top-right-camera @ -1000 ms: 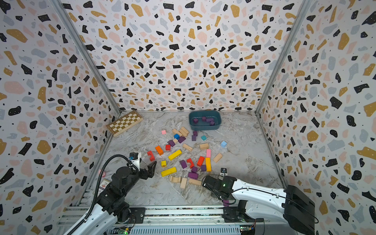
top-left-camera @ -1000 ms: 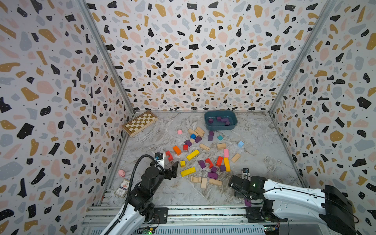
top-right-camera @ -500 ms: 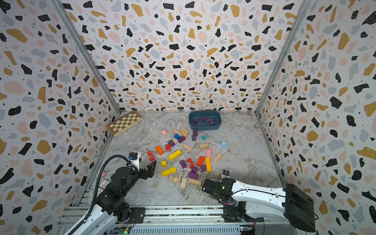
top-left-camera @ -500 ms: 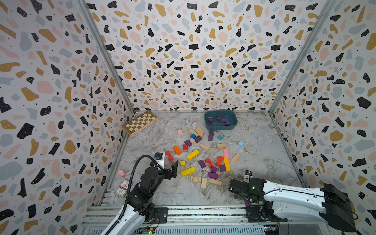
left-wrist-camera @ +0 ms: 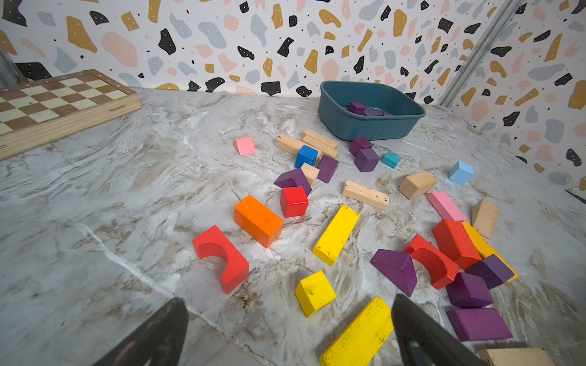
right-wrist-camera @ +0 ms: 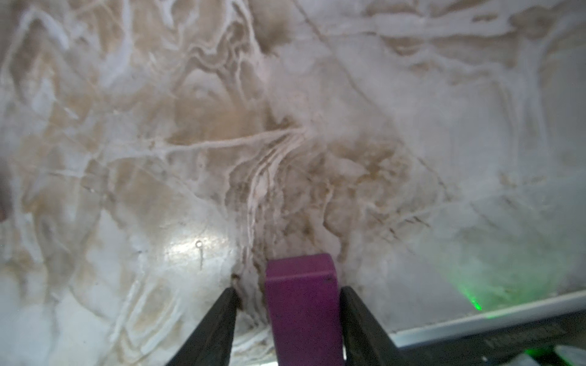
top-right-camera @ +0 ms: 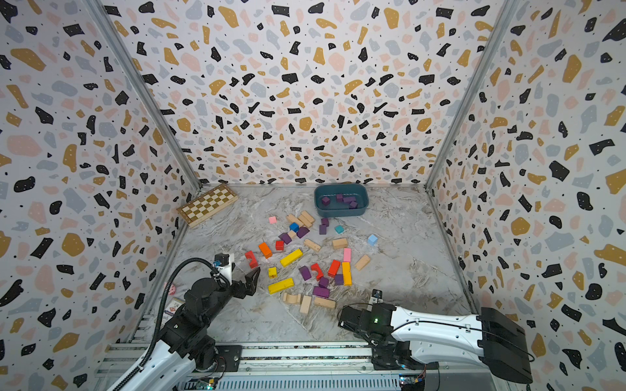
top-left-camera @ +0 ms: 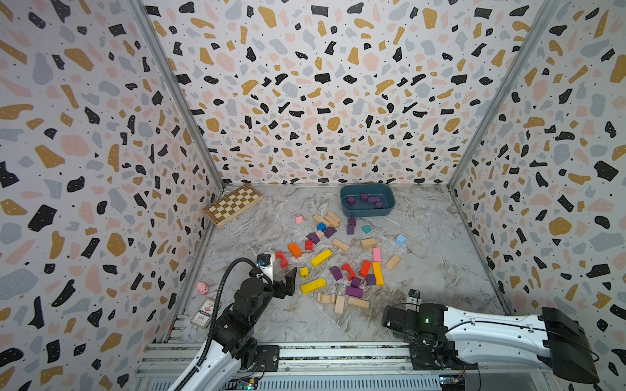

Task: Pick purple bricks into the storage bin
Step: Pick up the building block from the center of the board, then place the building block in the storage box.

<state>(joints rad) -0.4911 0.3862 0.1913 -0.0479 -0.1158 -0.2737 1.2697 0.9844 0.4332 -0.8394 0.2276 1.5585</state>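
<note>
A purple brick (right-wrist-camera: 301, 307) is seen between the fingers of the right claw (right-wrist-camera: 288, 289). Its long axis runs along the fingers, so its long sides are faced by them and a long side is turned to the table (right-wrist-camera: 222, 126). One finger is against the brick, but a narrow gap is seen at the other. It therefore cannot be told if the brick is already clenched or only enclosed. Whether it is lifted or rests on the table cannot be told either.

This brick is well apart from the bin (top-left-camera: 367, 211), at the table edge opposite to it. The whole heap (top-left-camera: 320, 257) of mixed blocks lies between them, so a lift above the heap is probably needed before the brick is carried to the bin.

The left claw (left-wrist-camera: 287, 304) is fully released and nothing is held in it. It is somewhat nearer to the bin, yet the brick is with the right arm.

Some purple bricks (top-left-camera: 369, 199) are already in the bin, and two more are just beside its front wall.
</note>
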